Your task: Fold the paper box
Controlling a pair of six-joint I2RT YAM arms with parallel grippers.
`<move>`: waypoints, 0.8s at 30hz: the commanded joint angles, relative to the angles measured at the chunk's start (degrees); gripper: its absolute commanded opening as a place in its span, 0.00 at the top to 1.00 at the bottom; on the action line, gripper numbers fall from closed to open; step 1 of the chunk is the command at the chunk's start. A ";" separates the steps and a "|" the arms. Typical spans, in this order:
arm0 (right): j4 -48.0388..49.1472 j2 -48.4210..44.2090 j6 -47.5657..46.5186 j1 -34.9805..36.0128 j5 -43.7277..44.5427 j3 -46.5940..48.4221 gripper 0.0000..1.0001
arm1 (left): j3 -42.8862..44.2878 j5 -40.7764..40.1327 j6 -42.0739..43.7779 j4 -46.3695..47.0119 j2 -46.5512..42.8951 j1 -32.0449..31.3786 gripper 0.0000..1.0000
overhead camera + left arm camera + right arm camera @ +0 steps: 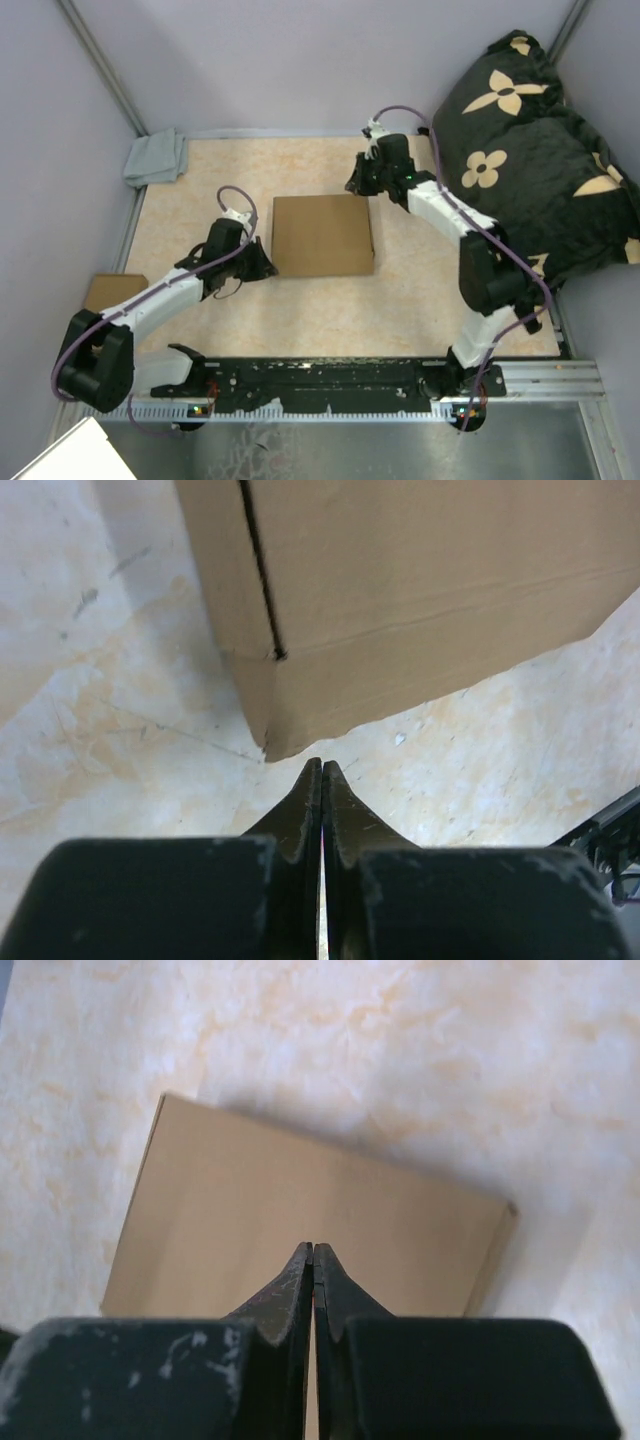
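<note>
- Since the paper box (322, 235) lies flat in the middle of the surface (400, 310) with its lid panel down and looking closed, we judge the step in hand to be the final pressing and checking of the fold.
- Our left gripper (321, 768) has its jaws pressed together with nothing between them. The tips sit low, just beside the box's near-left corner, and do not touch it as far as we can tell.
- Our right gripper (312, 1252) likewise has its jaws together and empty, poised over the box's far-right part. We cannot tell whether it touches the lid.
- A dark seam (258, 570) runs up the box near that corner in the left wrist view, so we judge that side may not be fully tucked.
- To do this well, we push with the closed tips and do not pinch. One arm steadies the lid from above while the other nudges the side wall inward.
- We press gently and squarely, because a light box probably slides on this smooth surface and the cardboard could crease off its lines.
</note>
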 commanded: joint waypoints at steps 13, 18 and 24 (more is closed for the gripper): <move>-3.33 27.88 -3.94 4.96 -5.21 24.89 0.97 | -5.26 -0.74 -0.48 13.70 6.93 -1.20 1.00; -5.10 23.39 -7.15 7.61 -8.22 16.83 0.95 | -3.83 -6.44 -0.81 14.11 11.45 -1.54 1.00; -4.16 18.09 -8.92 12.47 -18.52 6.08 0.93 | -6.03 -17.51 -3.90 18.25 9.14 -4.37 1.00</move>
